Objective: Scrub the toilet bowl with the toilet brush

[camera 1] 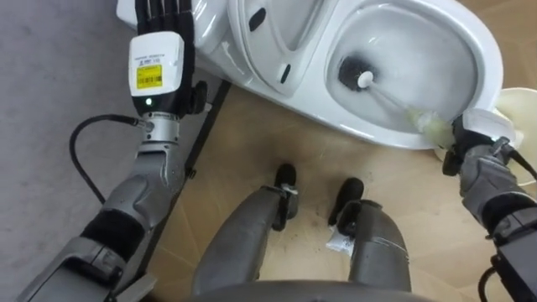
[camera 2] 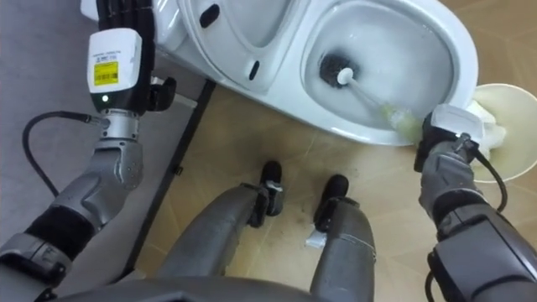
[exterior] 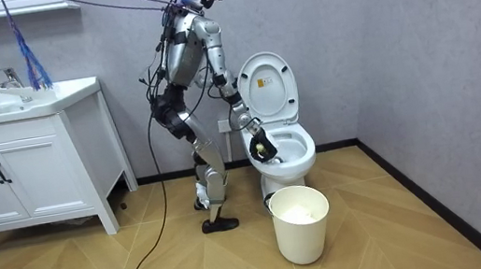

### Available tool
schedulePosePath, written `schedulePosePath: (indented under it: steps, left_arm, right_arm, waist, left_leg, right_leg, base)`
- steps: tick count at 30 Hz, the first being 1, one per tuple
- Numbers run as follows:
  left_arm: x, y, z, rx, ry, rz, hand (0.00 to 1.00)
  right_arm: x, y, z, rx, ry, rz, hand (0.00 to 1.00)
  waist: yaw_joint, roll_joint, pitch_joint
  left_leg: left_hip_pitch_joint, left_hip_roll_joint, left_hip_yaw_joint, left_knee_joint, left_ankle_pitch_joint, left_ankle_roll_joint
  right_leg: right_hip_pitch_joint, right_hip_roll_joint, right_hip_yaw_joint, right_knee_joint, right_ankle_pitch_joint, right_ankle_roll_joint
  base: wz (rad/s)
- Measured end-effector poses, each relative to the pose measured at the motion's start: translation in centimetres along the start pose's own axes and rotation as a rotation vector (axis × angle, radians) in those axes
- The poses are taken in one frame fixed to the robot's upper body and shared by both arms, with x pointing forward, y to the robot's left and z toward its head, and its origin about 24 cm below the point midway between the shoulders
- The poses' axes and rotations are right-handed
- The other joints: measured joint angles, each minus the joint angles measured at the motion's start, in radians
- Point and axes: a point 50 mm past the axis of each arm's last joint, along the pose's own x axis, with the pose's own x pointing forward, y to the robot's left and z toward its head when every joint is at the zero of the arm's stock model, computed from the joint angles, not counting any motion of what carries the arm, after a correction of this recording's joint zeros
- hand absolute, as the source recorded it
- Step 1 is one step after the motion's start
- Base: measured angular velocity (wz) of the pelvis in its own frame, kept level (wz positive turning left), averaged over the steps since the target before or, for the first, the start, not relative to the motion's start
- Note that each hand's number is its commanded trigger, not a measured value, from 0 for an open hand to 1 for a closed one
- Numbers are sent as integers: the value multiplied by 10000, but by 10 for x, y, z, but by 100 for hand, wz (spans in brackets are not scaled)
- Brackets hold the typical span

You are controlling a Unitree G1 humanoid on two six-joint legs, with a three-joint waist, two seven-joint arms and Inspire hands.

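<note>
Stands on wood floor point(exterior: 376, 228) before open white toilet point(camera 1: 474, 42), pale bucket point(exterior: 302, 230) just beside. Grips toilet brush point(camera 1: 359, 74) in curled right robot hand point(camera 1: 474, 138), bristle head down inside the toilet; holds left robot hand point(camera 1: 164, 21) straight-fingered by its outer side.

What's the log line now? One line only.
right hand: shut on toilet brush | brush head: in toilet bowl | left hand: open, raised
</note>
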Motion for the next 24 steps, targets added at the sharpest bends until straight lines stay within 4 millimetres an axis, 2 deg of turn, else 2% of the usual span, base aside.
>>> schedulePosePath:
  steps: [2,3,4,8,11,14,18,20,22,24]
  left_arm:
    - [4,3,-3,-57,-11,201,0]
    - [4,4,-4,-35,-27,190,0]
    - [4,5,-6,35,-46,187,0]
    - [8,9,-8,85,-127,360,0]
    - [8,10,-11,170,-175,347,0]
    - [9,13,-14,316,-245,344,0]
    - [8,17,-22,610,-251,289,0]
    - [5,19,-27,735,-269,224,0]
    - [-1,17,-29,718,-286,52,0]
    - [-5,15,-30,673,-242,-80,0]
  right_arm:
    - [5,-17,9,581,-69,-426,100]
    - [6,-19,10,650,-70,-500,100]
    - [7,-23,12,711,-122,-695,100]
    - [11,-48,18,813,-417,-1486,100]
    - [10,-56,31,306,-1009,-1865,100]
    - [8,-61,40,-515,-1525,-2245,100]
    - [1,-63,53,-1892,-2360,-2738,100]
    - [-5,-59,59,-2545,-2793,-2798,100]
    - [-9,-52,60,-3241,-2997,-2620,100]
    - [-14,-46,62,-3502,-3160,-2458,100]
  waist:
    - [-35,-36,24]
    - [-42,-56,36]
    - [-52,-148,94]
    - [-205,-359,192]
    - [-142,-496,179]
    - [-146,-503,175]
    - [-63,-486,158]
    - [-55,-482,132]
    - [-41,-395,50]
    - [-11,-347,5]
  left_leg:
    - [-283,16,67,293,-2,-3]
    - [-290,16,79,346,-2,-3]
    - [-289,12,150,454,-3,-3]
    - [-430,16,149,579,-9,-9]
    - [-512,81,241,633,-14,-13]
    - [-612,181,256,718,-12,-18]
    - [-716,300,223,936,-86,-122]
    - [-708,370,183,939,-99,-181]
    - [-703,425,64,910,-85,-247]
    - [-677,520,-15,905,-100,-294]
  right_leg:
    - [-287,-15,93,265,18,-35]
    - [-292,-9,118,306,17,-37]
    - [-307,-5,192,359,0,-58]
    - [-482,-77,193,630,-42,-84]
    - [-547,21,216,569,83,-126]
    - [-635,61,194,612,132,-174]
    - [-641,256,165,518,239,-301]
    - [-593,358,109,426,281,-343]
    - [-484,454,-22,266,334,-398]
    - [-355,554,-84,110,369,-444]
  base:
    - [-7]
    - [-5]
    - [-5]
    - [0]
    - [-12]
    - [-6]
    - [-13]
    - [-5]
    - [3]
    - [2]
